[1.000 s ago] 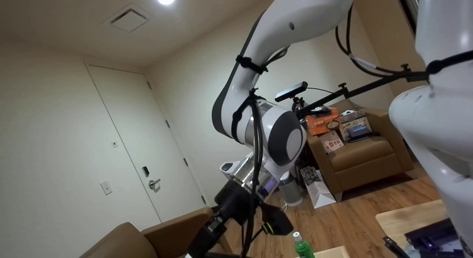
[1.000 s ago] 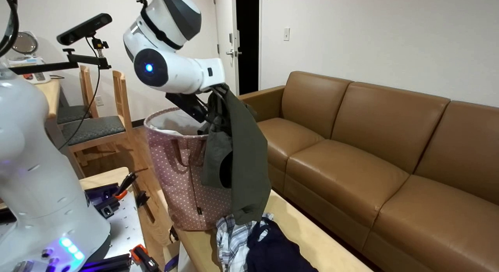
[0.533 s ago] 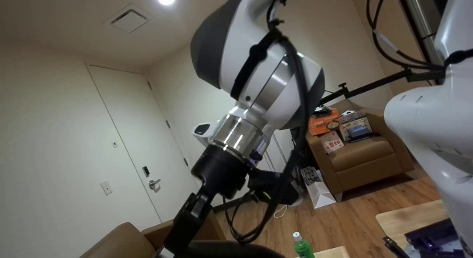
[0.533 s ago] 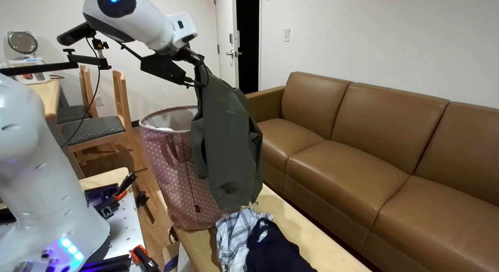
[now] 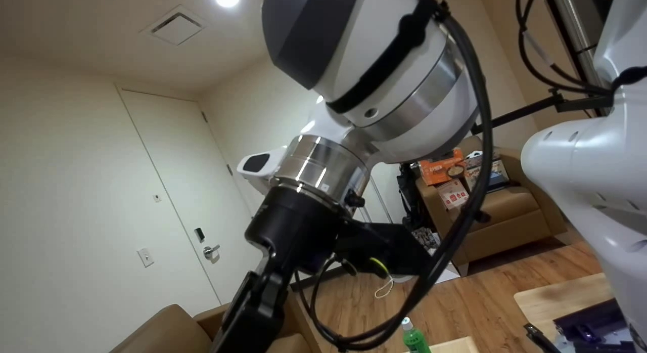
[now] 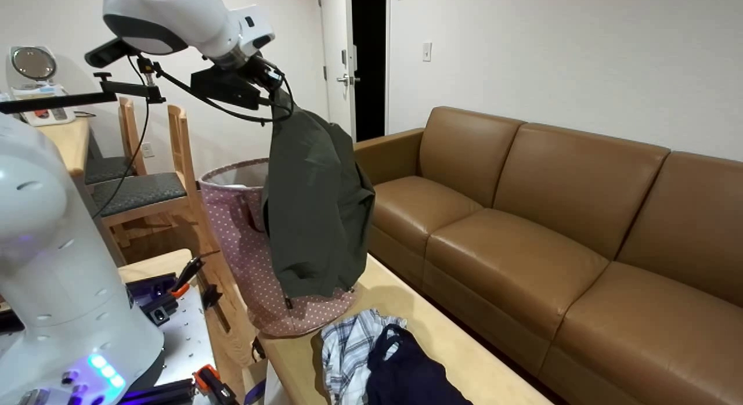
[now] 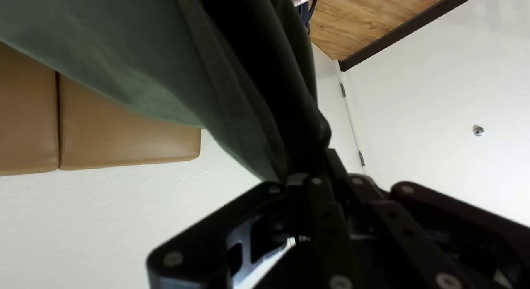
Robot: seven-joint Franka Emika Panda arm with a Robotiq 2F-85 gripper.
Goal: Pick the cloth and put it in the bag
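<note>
The cloth is a dark green garment [image 6: 313, 196] hanging from my gripper [image 6: 277, 90] in an exterior view. In the wrist view, the garment [image 7: 165, 61] runs up from between the gripper's fingertips [image 7: 325, 156], and my gripper is shut on it. The bag is a pink, white-dotted fabric bin [image 6: 238, 242] with an open top. The garment hangs in front of the bag's right part and covers some of its rim; its lower end is above the table. The bag leans slightly left. The other exterior view cuts off the fingertips and shows neither bag nor garment.
A plaid shirt [image 6: 348, 353] and a dark navy garment [image 6: 409, 373] lie on the wooden table [image 6: 458, 341] in front of the bag. A brown couch [image 6: 493, 231] stands behind. A camera on a black mount arm [image 6: 58, 101] stands near the arm. A green bottle [image 5: 415, 339] shows low.
The gripper has risen and moved left in an exterior view, lifting the green garment off the plaid shirt. The bag's top has shifted slightly left. The garment stays in the gripper.
</note>
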